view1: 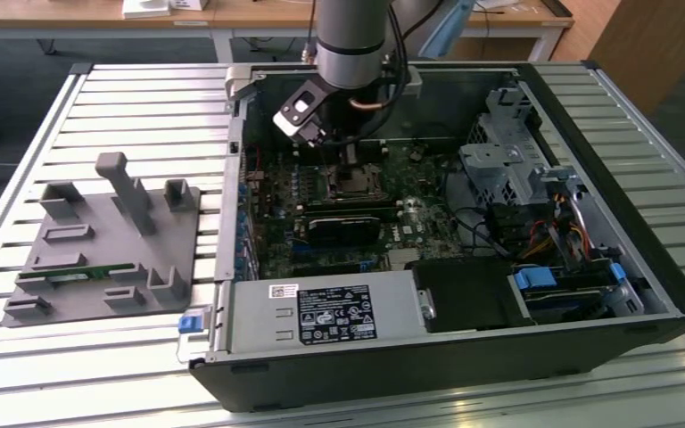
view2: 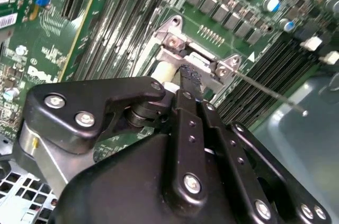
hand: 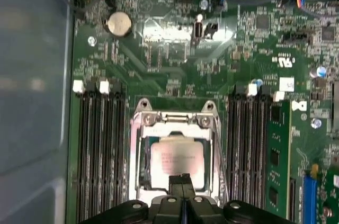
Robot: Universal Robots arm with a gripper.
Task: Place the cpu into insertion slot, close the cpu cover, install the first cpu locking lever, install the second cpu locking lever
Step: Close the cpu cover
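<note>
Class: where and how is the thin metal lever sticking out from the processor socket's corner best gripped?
Likely near the free end of the lever, pinching across the rod from above: it is a thin wire pivoting at the socket corner, and the far end seems lifted off the board.
</note>
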